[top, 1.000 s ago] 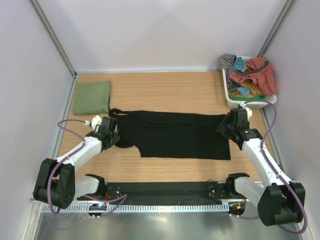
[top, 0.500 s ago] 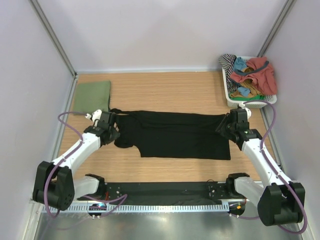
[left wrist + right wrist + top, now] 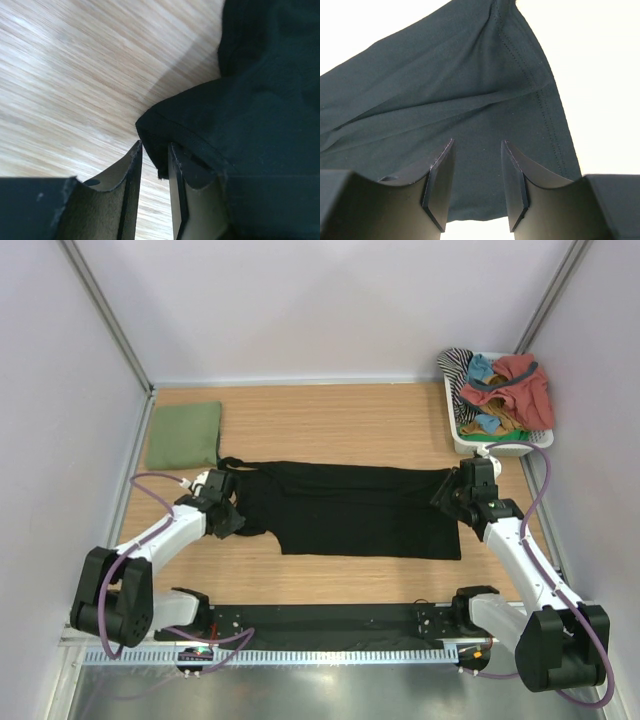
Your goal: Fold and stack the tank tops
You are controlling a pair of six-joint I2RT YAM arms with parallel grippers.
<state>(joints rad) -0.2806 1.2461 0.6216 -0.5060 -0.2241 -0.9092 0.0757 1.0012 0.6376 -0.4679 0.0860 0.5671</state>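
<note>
A high rear camera overlooks the table [image 3: 350,415]; wrist cameras closely view the same black top [image 3: 360,508].

The left gripper [image 3: 224,513] is swinging back toward the near edge after briefly reaching farther out, and is settling at the black tank top's [image 3: 360,510] armhole edge. Its fingers [image 3: 117,180] are drawing closer together, with the fabric's corner hanging between them.

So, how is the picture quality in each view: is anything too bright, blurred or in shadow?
Top view: even light, sharp, only faint shadows on the table. Left wrist view: the wood grain looks smeared, and a soft grey shadow lies beside the black top. Right wrist view: the table is washed out to white, yet the top's stitching is sharp.
</note>
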